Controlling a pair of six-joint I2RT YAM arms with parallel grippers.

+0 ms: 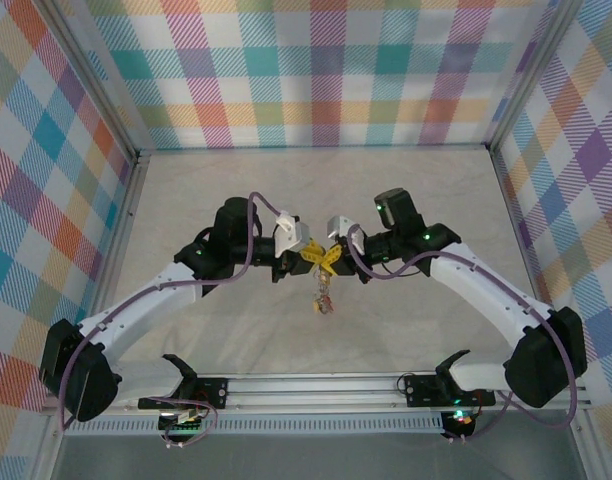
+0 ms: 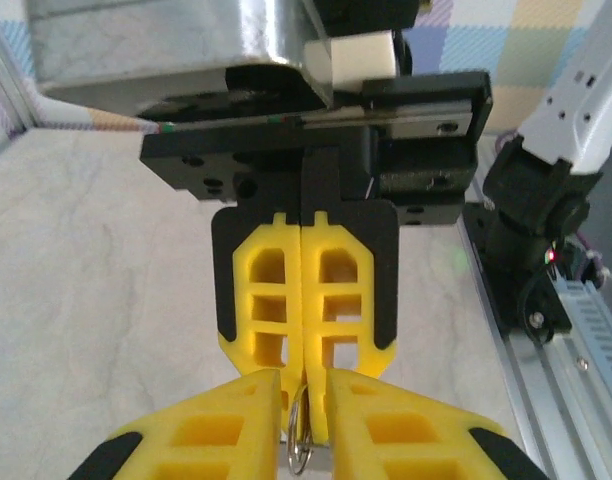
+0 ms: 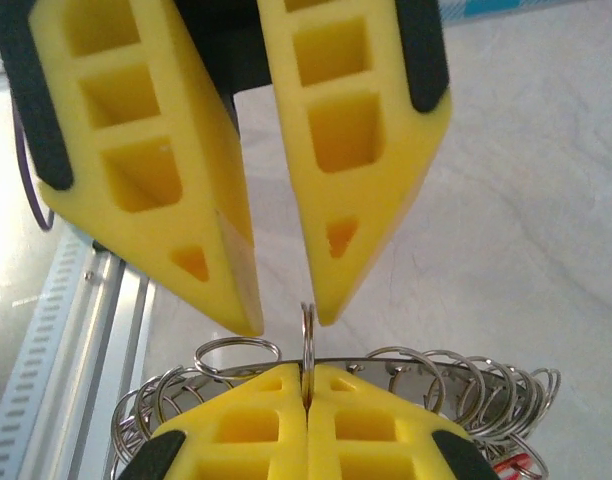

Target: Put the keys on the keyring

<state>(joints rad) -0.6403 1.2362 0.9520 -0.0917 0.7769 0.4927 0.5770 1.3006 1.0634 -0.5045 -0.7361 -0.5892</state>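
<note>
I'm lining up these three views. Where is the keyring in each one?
Top external: the keyring hangs at centre, below the yellow fingertips.
Left wrist: bottom centre, one thin ring between fingertips.
Right wrist: bottom edge, rings fanned behind the lower fingertips.
Shared landmark: the yellow fingertips pinching it.

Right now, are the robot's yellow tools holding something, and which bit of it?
Yes: the left tool pinches a thin metal ring by its lower edge. The right tool straddles its top edge; firm grip unclear.
</note>
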